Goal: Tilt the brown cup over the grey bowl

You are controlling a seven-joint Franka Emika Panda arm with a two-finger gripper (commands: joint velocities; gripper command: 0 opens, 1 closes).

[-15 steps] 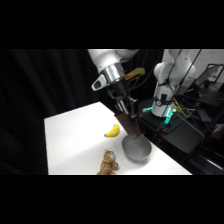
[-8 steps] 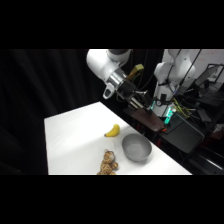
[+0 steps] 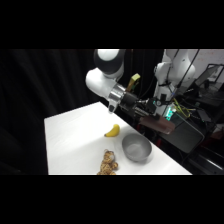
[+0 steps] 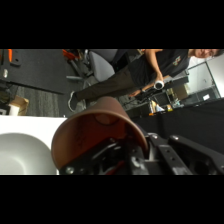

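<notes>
On the table (image 3: 70, 135) I count 1 toy (image 3: 108, 163), 1 bowl (image 3: 136, 148) and 1 banana. The toy lies at the near edge of the table. Just beyond it, by the right edge, stands the bowl, upright. The banana lies behind the bowl, a little apart from it, toward the middle. The left half of the table is bare, up to the left edge and the far corner. The gripper (image 4: 117, 155) is high over the far right edge, well above the bowl, and it is closed on the cup. In the wrist view the cup is tilted and its open mouth shows, with the bowl (image 4: 20, 152) below at the left.
</notes>
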